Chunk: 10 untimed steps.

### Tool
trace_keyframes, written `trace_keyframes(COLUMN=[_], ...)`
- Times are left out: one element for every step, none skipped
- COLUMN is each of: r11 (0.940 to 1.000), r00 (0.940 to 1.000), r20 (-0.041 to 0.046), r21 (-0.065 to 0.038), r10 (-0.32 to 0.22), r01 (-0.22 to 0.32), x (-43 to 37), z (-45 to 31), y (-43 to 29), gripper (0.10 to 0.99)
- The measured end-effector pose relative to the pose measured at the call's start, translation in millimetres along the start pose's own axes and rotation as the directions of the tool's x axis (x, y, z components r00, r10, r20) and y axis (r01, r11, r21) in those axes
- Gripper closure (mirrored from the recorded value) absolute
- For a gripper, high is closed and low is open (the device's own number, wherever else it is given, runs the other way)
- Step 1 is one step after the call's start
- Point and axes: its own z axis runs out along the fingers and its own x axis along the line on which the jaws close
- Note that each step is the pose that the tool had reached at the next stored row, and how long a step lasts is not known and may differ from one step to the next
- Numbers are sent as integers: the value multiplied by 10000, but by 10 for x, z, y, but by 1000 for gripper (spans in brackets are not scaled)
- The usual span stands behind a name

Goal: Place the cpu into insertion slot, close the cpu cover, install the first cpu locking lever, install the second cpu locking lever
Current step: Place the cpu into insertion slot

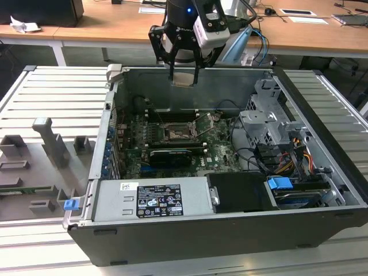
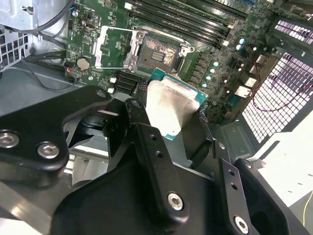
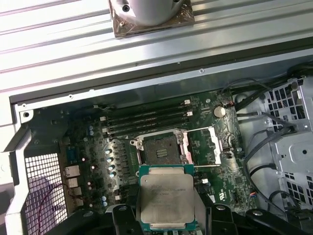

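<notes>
Black gripper (image 1: 184,76) is clamping the cpu (image 3: 166,196) between its jaws, hovering well above the bare insertion slot (image 3: 160,151), whose cpu cover (image 3: 208,145) is standing open beside it; placing it well probably means keeping the chip level and squarely aligned.

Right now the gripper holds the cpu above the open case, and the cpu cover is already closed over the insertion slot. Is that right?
Not quite. The cpu cover is swung open to one side of the bare insertion slot, as the first wrist view shows. The rest holds: the gripper holds the cpu above the open case.
</notes>
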Motion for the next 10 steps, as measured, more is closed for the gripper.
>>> trace_keyframes(r11=[10000,10000,9999,9999,9998,9997,9996,9995,9993,9990], r00=[10000,10000,9999,9999,9998,9997,9996,9995,9993,9990], r20=[3,6,10,12,17,23,26,29,34,39], r21=[-1,-2,-2,-3,-4,-5,-7,-8,-9,-10], r10=[42,74,113,138,188,257,294,329,378,438], r01=[-42,-74,-113,-138,-188,-257,-294,-329,-378,-438], x=[0,0,0,0,0,0,0,0,0,0], z=[0,0,0,0,0,0,0,0,0,1], y=[0,0,0,0,0,0,0,0,0,0], gripper=[557,557,557,557,557,557,557,557,557,557])
